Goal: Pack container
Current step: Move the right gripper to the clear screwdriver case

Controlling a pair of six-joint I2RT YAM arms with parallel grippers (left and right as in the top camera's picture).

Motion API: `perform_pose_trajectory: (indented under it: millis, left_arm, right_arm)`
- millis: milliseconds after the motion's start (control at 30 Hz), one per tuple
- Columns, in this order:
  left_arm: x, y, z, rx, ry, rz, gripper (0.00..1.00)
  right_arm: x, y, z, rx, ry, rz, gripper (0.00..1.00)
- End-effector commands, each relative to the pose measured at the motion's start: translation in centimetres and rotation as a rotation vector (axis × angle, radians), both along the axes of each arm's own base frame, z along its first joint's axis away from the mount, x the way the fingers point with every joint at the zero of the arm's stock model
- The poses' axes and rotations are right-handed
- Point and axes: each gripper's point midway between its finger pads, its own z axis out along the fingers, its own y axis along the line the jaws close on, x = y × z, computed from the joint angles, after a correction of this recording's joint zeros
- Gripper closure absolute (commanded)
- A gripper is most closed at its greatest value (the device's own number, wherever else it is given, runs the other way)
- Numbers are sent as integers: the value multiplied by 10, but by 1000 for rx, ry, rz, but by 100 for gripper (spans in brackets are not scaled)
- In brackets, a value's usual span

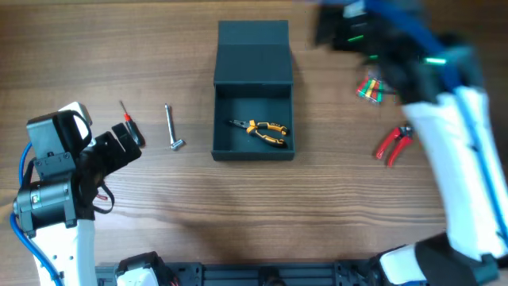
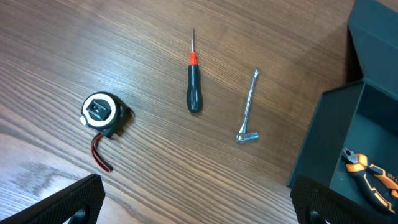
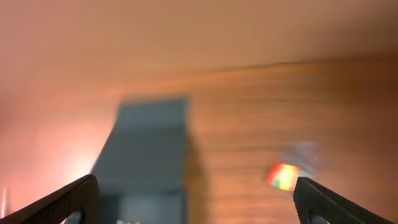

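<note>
Fingers of the left gripper [image 2: 196,190] are standing wide apart and empty over the desk's left side. Those of the right gripper [image 3: 196,186] are doing likewise near the far edge. The container [image 1: 252,156] is sitting open mid-desk toward the far edge. It is probably stiff and light, best gripped by a wall's rim.

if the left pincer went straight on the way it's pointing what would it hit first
Most likely bare table, short of the screwdriver and between the tape measure and the small metal wrench. The open left pincer touches none of them; depth is uncertain.
</note>
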Motion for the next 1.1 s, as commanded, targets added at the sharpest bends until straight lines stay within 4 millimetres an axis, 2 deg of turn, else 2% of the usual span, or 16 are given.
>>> perform_pose_trajectory:
  millis: [0,67,133,200,267,400,467,533,700,900,1067]
  left_arm:
    - [2,-4,11,-10,-40,-27,0]
    - [2,-4,11,-12,-38,-27,0]
    - [2,-4,11,-12,-37,-27,0]
    - [2,-4,11,-12,-37,-27,0]
    - [2,-4,11,-12,-37,-27,0]
    - [2,-4,11,-12,-36,-27,0]
    - [2,-4,11,-12,-37,-27,0]
    - [2,-4,11,-12,-37,-27,0]
    - [2,-4,11,-12,-37,-27,0]
    - [2,-4,11,-13,-36,-27,0]
    - [0,-5,9,-15,-27,-27,0]
  right_arm:
    - [23,-42,-34,83,73,-162,0]
    - [30,-37,-35,42,80,0,0]
    - [35,-37,-32,50,60,36,0]
    - [45,-45,-28,53,24,9,0]
    - [50,-63,-34,133,24,-142,0]
    - [55,-92,-78,239,134,-353,1]
    - [58,-102,-111,256,228,-396,0]
    - [60,-107,-152,270,346,-404,0]
    - [64,-112,-215,268,510,-400,1]
    - [65,-117,-259,217,611,-357,0]
    - [66,-129,-275,212,640,-361,0]
